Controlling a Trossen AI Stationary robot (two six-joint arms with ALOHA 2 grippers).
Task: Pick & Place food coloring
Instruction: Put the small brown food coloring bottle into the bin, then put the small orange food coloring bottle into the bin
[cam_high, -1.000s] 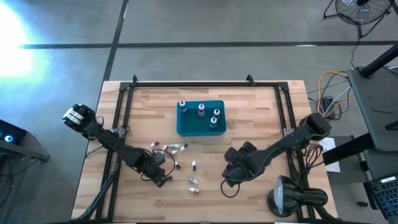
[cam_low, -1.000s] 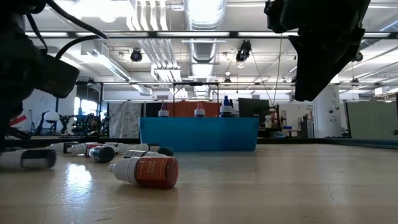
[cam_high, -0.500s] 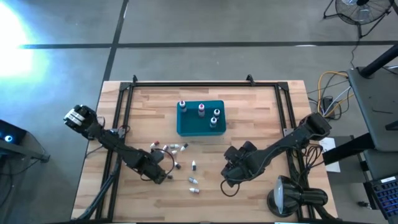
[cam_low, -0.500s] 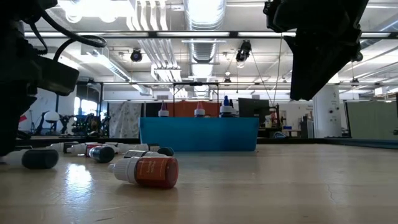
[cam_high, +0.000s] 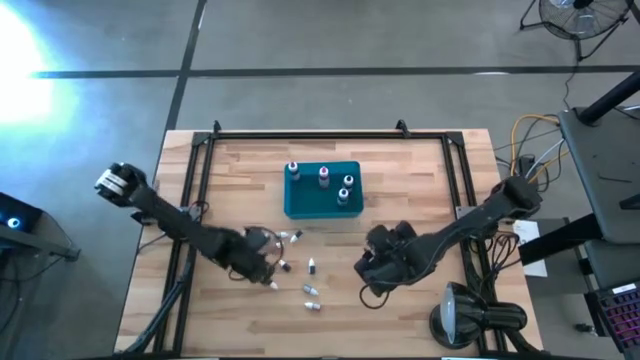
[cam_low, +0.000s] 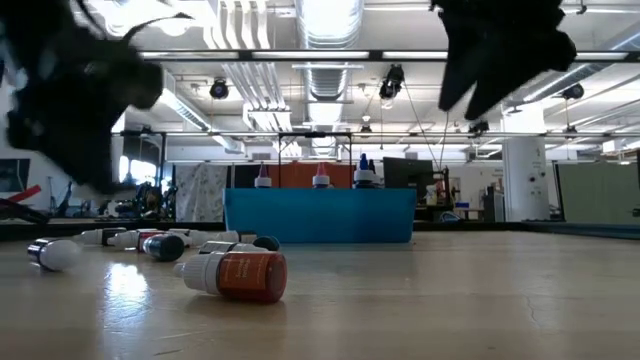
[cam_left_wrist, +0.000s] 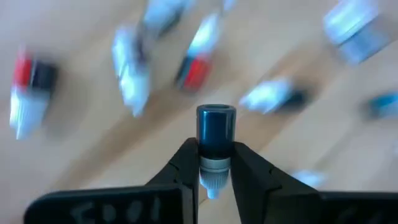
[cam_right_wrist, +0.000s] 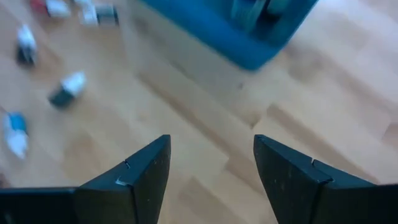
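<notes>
A small cylindrical dark-bodied bottle (cam_left_wrist: 216, 127) with a whitish neck is pinched between the closed fingers of the left gripper (cam_left_wrist: 214, 168), above the pale wood-grain table (cam_high: 420, 180). Other little bottles (cam_high: 310, 290) are scattered on the boards just beside and beyond that gripper, and four more are stood upright in the rectangular teal bin (cam_high: 300, 205) farther off. The right gripper (cam_right_wrist: 211, 168) is held open and empty, its dark angular fingers spread near the bin.
</notes>
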